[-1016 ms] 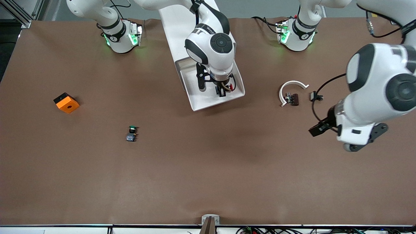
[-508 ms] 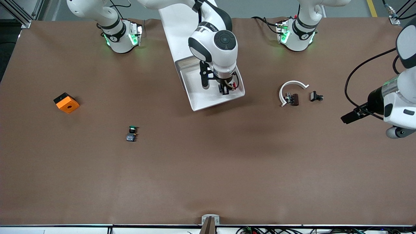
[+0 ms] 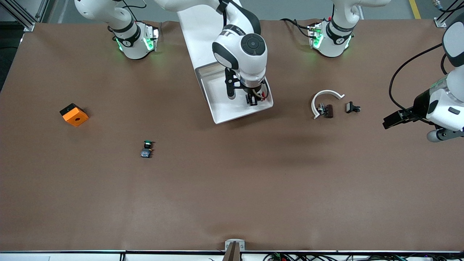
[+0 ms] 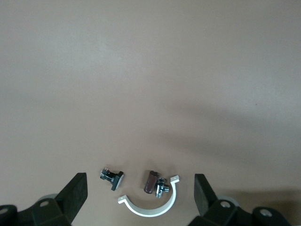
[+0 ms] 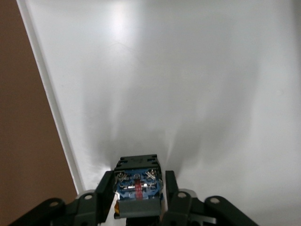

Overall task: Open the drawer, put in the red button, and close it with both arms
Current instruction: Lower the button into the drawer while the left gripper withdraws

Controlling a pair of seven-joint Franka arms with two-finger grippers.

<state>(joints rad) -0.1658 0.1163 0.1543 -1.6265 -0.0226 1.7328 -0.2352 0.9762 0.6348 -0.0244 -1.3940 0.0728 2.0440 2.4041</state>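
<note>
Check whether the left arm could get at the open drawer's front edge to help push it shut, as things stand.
Probably yes. The left gripper hangs open and empty over bare table at its own end, and only small parts such as the white clip lie between it and the drawer. The right gripper is over the drawer's inside, at the red button.

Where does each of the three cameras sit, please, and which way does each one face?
Front view: high across the table, facing both bases; shows both arms, the open drawer and the right gripper over it.
Left wrist view: on the left arm, looking down at the table; the left gripper, open, frames a white C-shaped clip.
Right wrist view: on the right arm, looking into the drawer; the right gripper flanks the red button.
Shared: the front and left wrist views both show the clip.
</note>
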